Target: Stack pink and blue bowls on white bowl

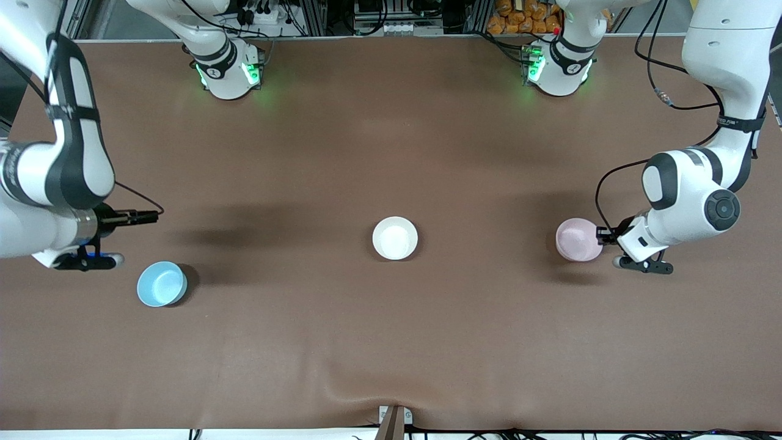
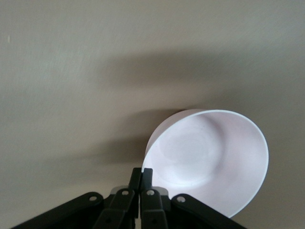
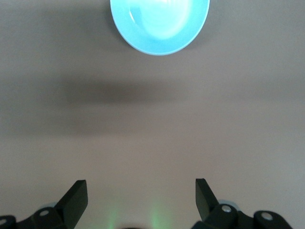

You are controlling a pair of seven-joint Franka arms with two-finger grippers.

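Pink bowl [image 1: 577, 239], white bowl [image 1: 395, 238], blue bowl [image 1: 161, 283]: upright, well apart.

Brown table [image 1: 391, 140] with blue bowl [image 1: 161, 283], white bowl [image 1: 395, 238].

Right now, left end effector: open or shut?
Shut: left end effector pinches the pink bowl by its rim, fingers together in the left wrist view.

White arms [image 1: 702, 195] — black joints, green-lit bases [image 1: 229, 76].
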